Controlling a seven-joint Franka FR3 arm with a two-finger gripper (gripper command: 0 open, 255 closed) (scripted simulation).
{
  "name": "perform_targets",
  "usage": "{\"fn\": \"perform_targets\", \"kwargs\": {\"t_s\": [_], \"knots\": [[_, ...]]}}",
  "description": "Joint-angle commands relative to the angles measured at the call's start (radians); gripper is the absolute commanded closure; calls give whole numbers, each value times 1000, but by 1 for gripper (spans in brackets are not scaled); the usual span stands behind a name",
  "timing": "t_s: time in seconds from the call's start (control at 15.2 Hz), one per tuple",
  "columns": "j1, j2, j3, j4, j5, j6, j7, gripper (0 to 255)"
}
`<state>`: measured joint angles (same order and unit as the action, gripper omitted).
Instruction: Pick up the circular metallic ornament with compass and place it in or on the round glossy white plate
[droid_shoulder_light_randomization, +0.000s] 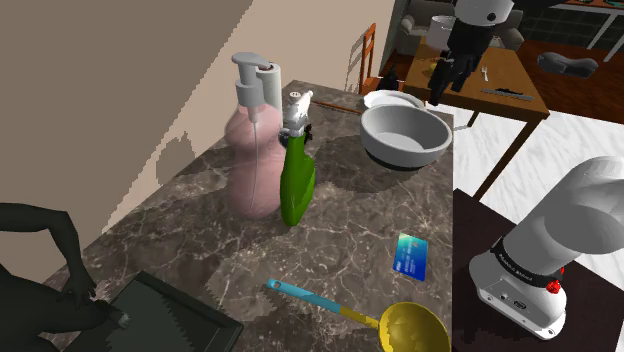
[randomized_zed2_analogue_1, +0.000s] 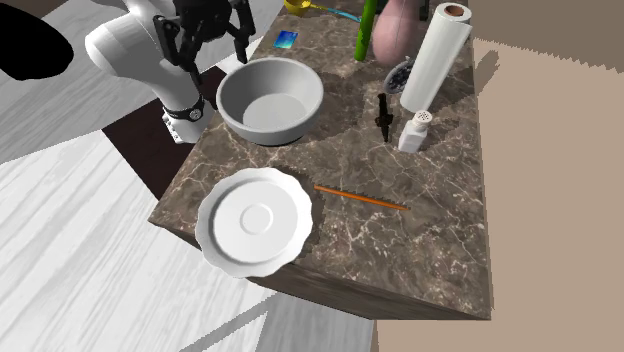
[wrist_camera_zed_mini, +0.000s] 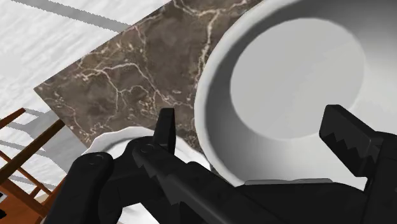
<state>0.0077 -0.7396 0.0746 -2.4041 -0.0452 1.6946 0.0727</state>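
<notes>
Black gripper (randomized_zed2_analogue_1: 213, 45) is hanging over the stand-side edge of the marble counter (randomized_zed2_analogue_1: 430, 240), just above the near rim of the grey bowl (randomized_zed2_analogue_1: 240, 120). Fingers are standing wide apart and gripping nothing. In the wrist view the inside of the bowl is showing clean through the gap between them.

Ornament (randomized_zed2_analogue_1: 398, 75): I am taking it to be the dark round disc with bluish flecks, sitting well back on the counter. It is tucked between the foot of the pink bottle (randomized_zed2_analogue_1: 400, 30) and the white paper roll (randomized_zed2_analogue_1: 437, 55). I cannot tell whether it is lying flat or leaning on the roll. It is round, so no long axis to line up on.

Relation that matters: the disc is lying across the bowl from the fingers, toward the second exterior view's right. The hand is pointing instead at the bowl and the scalloped white plate (randomized_zed2_analogue_1: 255, 220) beyond it. Plate is sitting bare at the counter's corner, overhanging the edge a little, well apart from the disc.

Judgement: nothing is picked up yet. The approach looks awkward, since the hand is having to clear the bowl and then drop into a tight pocket between bottle and roll. A small black object (randomized_zed2_analogue_1: 383, 110) is also standing near that route.
</notes>
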Motion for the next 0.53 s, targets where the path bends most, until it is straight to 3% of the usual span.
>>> {"fn": "perform_targets", "kwargs": {"t_s": [0.0, 0.46], "knots": [[0, 0, 0, 0, 0, 0, 0, 0], [37, 207, 115, 156, 70, 18, 132, 0]]}}
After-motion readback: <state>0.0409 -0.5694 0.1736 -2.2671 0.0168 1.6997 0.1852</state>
